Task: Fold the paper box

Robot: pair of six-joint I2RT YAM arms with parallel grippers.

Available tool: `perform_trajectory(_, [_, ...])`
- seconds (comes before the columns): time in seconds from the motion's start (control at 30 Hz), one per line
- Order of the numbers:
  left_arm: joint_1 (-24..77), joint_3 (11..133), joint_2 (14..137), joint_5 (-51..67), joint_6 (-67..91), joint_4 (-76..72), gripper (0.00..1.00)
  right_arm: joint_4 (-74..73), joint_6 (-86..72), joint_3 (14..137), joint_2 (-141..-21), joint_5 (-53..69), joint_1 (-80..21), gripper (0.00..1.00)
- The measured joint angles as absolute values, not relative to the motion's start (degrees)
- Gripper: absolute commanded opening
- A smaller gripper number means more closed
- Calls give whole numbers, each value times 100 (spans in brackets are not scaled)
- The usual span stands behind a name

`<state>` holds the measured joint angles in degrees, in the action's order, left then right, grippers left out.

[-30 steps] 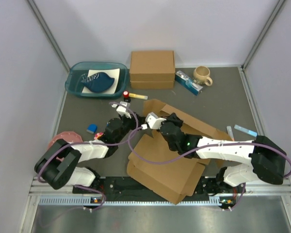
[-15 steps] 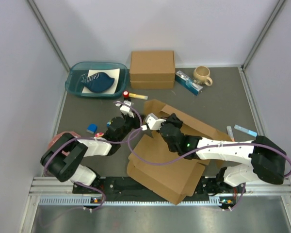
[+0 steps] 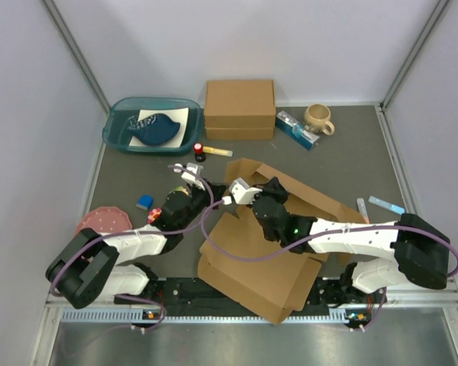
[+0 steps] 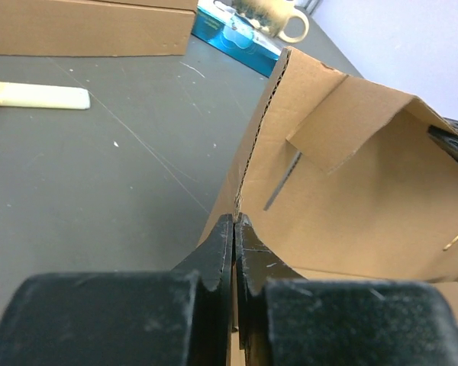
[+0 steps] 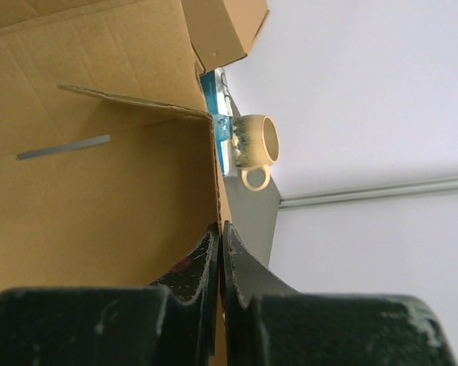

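While the blue packet (image 3: 296,128) beside the mug (image 3: 318,117) carries print, it is too small to read. Since half a second ago the left arm (image 4: 235,219) has drawn back toward the left of the frame, and the pink plate (image 3: 103,219) is more uncovered. Its jaws are pressed together on the box's edge. The top view shows it at the edge of the paper box (image 3: 252,274), half folded at lower centre. The right gripper (image 5: 220,227) pinches the box's raised wall, and its wrist view shows this.
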<state>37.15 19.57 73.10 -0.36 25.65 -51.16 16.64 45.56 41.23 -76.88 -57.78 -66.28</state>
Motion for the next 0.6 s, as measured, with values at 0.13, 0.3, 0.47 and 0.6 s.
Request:
perform_trajectory(0.13, [3990,1815,7126,-165,2709,-5118,0,1754,4613,4075,-7708,-5927,-6663,0])
perform_trajectory(0.3, [4486,1649,7074,-395,2836,-5223,0,1712,4687,3970,-7778,-6101,-6702,0])
perform_trajectory(0.47, [4847,1463,7081,-672,2985,-5474,0,1712,4698,3900,-7787,-6167,-6781,0])
perform_trajectory(0.6, [5006,1319,7236,-891,3079,-5881,0,1688,4694,3900,-7787,-6217,-6840,0])
